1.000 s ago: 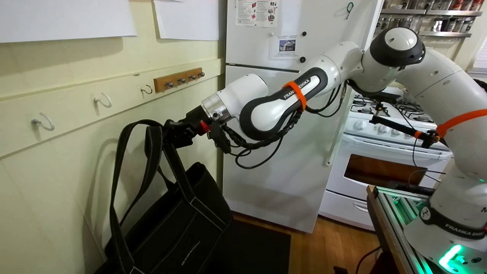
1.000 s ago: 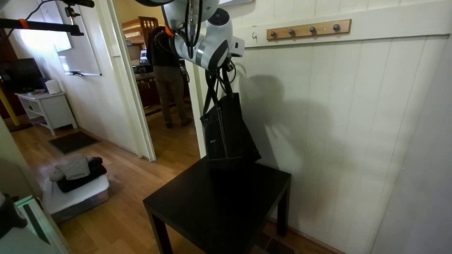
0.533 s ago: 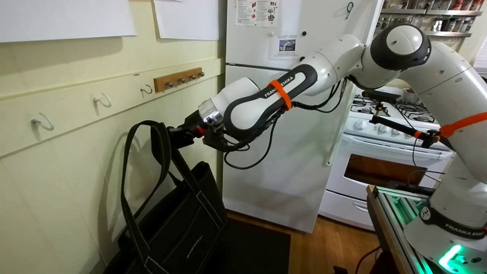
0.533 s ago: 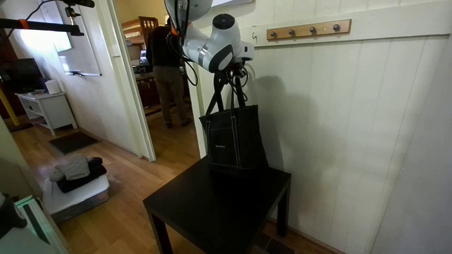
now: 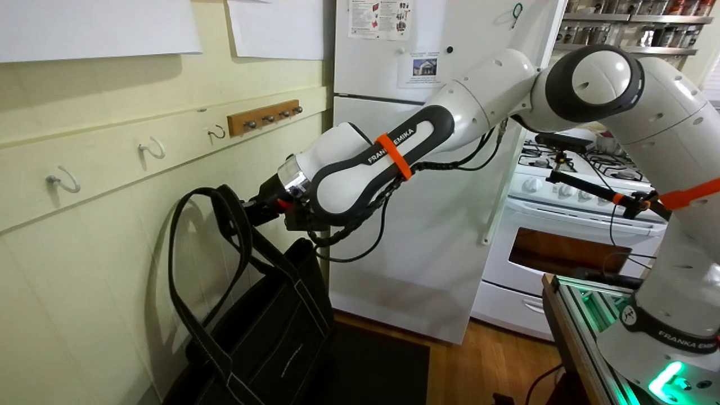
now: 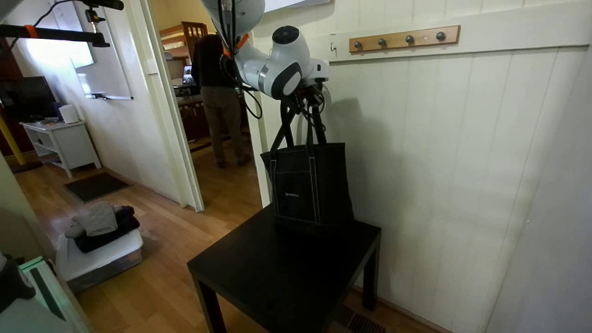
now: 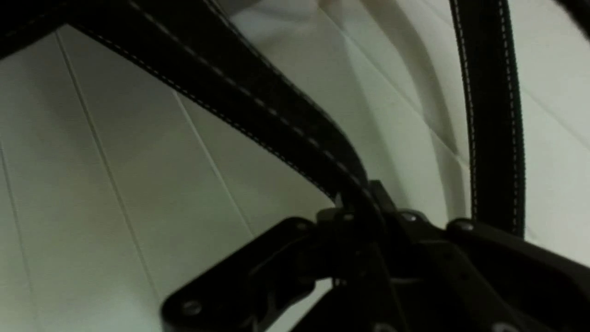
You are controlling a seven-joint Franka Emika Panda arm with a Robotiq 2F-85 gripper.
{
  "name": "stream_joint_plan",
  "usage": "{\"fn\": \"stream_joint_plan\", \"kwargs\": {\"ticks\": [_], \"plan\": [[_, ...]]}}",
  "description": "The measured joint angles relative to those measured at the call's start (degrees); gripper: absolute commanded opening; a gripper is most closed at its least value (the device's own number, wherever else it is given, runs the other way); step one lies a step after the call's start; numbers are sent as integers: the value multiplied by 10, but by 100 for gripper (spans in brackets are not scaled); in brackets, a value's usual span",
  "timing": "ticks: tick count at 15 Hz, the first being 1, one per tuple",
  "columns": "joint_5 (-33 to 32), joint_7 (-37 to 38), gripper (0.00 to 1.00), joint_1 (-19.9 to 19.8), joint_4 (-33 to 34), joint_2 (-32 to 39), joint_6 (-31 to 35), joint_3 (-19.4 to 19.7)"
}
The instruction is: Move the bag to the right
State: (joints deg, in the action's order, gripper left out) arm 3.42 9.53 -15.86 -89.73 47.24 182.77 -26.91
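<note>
bag (image 6: 314, 185) base blends into table (image 6: 263, 277); pincer (image 7: 362, 207) clamps strap (image 7: 258, 97)

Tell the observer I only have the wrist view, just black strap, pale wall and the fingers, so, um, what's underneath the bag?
Observer: A black table; in an exterior view the bag appears to rest on it, though the dark surfaces blend at the base.
Operator: Okay, and is anything mounted higher up nearby?
Observer: Yes, both exterior views show a wooden peg rack on the wall, higher than the body of the bag.
Operator: Anybody around?
Observer: Yes, a person stands in the background of an exterior view.
</note>
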Motion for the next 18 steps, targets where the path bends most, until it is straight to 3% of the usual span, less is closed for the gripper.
{"fn": "stream_joint_plan", "kwargs": {"ticks": [4, 8, 18], "plan": [[27, 2, 73, 60, 22, 0, -1, 73], [41, 4, 100, 93, 41, 0, -10, 114], [51, 15, 100, 140, 58, -23, -60, 170]]}}
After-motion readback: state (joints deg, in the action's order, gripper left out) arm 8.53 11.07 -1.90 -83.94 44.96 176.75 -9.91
